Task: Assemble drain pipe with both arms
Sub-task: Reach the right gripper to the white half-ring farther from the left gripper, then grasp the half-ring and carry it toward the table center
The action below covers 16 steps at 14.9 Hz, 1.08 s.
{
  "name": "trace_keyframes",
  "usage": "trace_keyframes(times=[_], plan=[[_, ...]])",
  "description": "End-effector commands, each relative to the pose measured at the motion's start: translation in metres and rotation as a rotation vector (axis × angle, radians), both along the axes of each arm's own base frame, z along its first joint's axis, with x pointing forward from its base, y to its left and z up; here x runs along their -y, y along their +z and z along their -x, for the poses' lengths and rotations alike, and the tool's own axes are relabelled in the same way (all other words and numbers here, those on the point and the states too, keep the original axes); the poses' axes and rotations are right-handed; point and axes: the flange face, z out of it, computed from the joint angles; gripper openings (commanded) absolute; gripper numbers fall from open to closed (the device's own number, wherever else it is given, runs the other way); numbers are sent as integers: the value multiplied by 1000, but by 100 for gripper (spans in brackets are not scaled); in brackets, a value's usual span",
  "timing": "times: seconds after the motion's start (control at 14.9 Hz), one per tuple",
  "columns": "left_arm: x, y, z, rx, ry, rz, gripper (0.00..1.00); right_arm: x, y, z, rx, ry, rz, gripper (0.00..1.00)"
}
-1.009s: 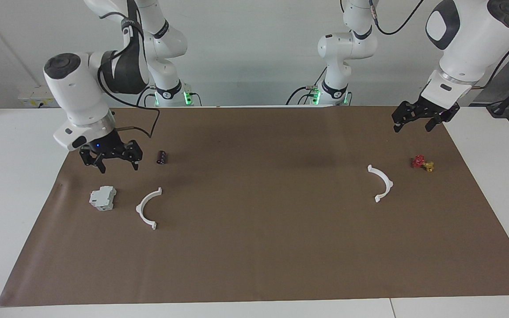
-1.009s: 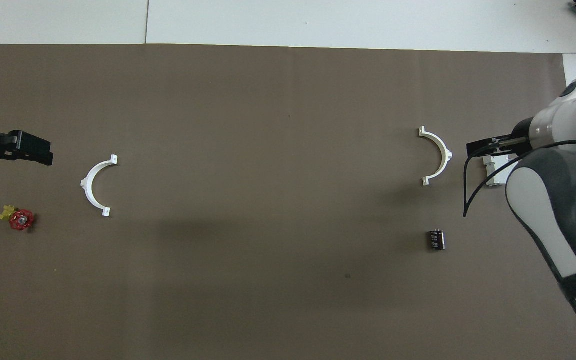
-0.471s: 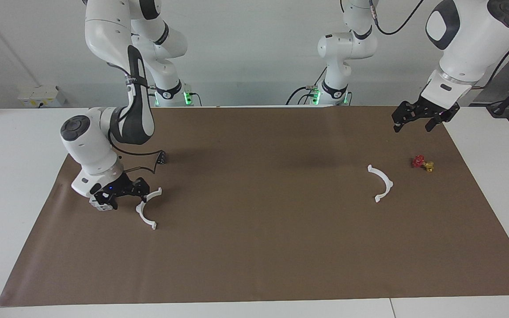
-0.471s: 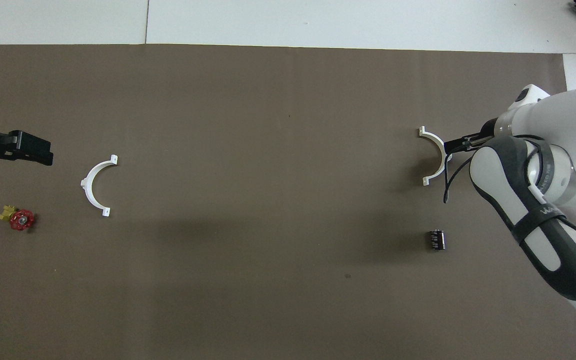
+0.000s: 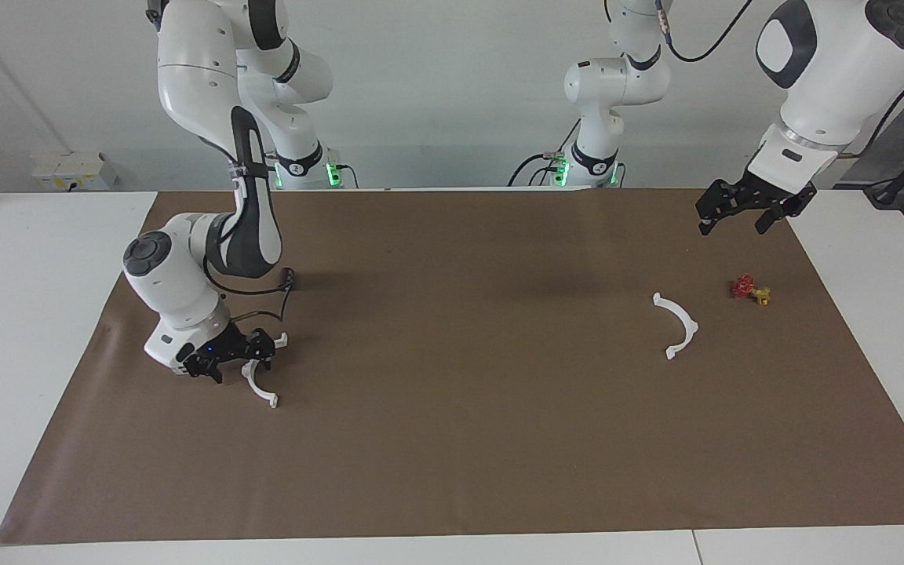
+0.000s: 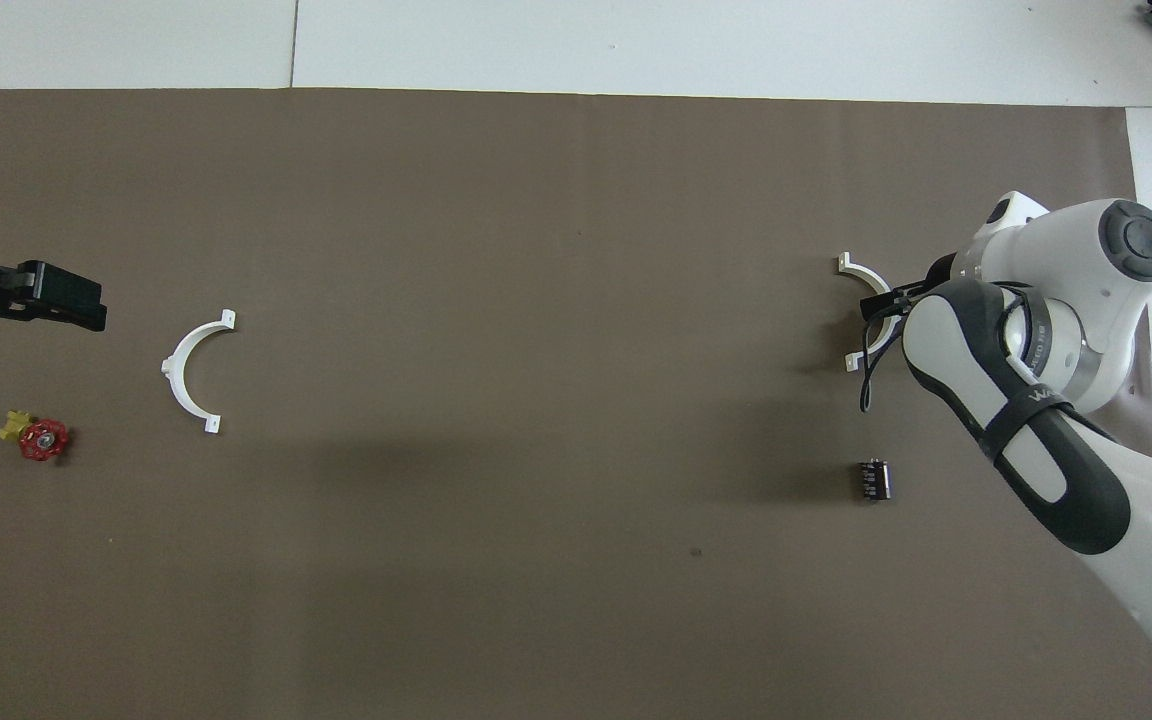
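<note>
Fig.: early stage, nothing joined yet. The two white half-rings lie well apart on the brown mat of the bench [image 5: 452, 471], one toward each arm's end. Right tool [image 5: 234, 362] is down at its half-ring [image 5: 262, 386], jaws apart around the arc's middle (contact not certain; arm hides most of it in overhead view). Left tool [image 5: 736, 213] hangs w/ jaws apart over the mat, waiting, near the red valve [image 5: 750, 289]; its half-ring [image 5: 677, 324] lies untouched. Left to do: grip both, bring together, mate tabs.
</note>
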Motion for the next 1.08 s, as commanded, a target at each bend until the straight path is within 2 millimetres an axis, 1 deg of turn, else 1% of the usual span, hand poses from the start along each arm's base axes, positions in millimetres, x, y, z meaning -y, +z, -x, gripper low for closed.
trace_keyframes(times=[0.0,0.07,0.13,0.2,0.34,0.47,0.61,0.74,0.81,0.87,0.94,1.01], plan=[[0,3,5,16,-6,15,100,-2,-6,5,10,23,-19,90],[0,3,5,16,-4,15,100,-2,-8,6,11,57,-15,75],[0,3,5,16,-4,15,100,1,-7,5,26,97,-8,15],[0,3,5,16,-6,15,100,0,-7,4,29,108,-6,0],[0,3,5,16,-4,15,100,4,-6,2,28,80,-8,0],[0,3,5,16,-2,15,100,-1,-1,-1,33,79,-10,0],[0,3,5,16,-2,15,100,-6,13,-8,44,67,-15,0],[0,3,5,16,-6,15,100,-15,33,-15,36,25,-24,0],[0,3,5,16,-4,15,100,-27,47,-20,22,-15,-34,0],[0,3,5,16,-4,15,100,-44,61,-24,4,-51,-46,0],[0,3,5,16,-4,15,100,-65,73,-26,-10,-89,-48,0],[0,3,5,16,-4,15,100,-89,80,-26,-16,-137,-37,0]])
